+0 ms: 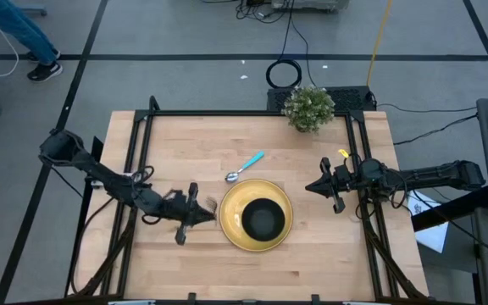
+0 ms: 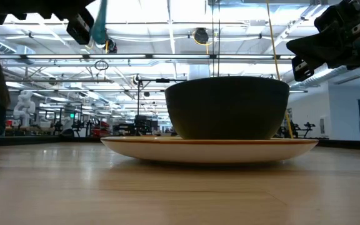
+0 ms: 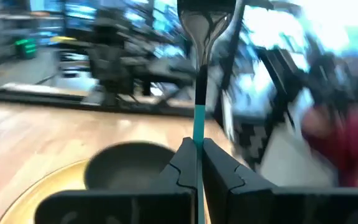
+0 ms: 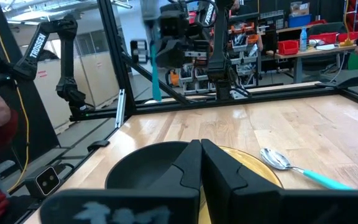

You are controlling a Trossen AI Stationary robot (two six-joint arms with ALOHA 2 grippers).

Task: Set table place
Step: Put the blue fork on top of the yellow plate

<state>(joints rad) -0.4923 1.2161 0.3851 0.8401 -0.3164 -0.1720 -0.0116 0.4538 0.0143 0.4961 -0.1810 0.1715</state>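
**Item:** yellow plate (image 1: 231, 222), middle of the table (image 1: 312, 263), carrying a black bowl (image 1: 263, 220).

**Adjacent:** left gripper (image 1: 191, 212) just beside the plate's left rim, jaws pinching the handle of a teal-handled utensil (image 3: 198, 118) held upright, its head blurred. A teal-handled spoon (image 1: 244, 167) lies on the table just beyond the plate. Right gripper (image 1: 324, 186) waits right of the plate, jaws pressed together, empty.

**Hazards (judged):**
- The thin handle may swivel or slip in so narrow a pinch.
- Lowered this close, the utensil could strike the rim or bowl, or land on the plate rather than beside it.

**Markings:** white lettering on a dark arm (image 4: 38, 43) beyond the table, apparently "TROSSEN". Nothing else is legible.
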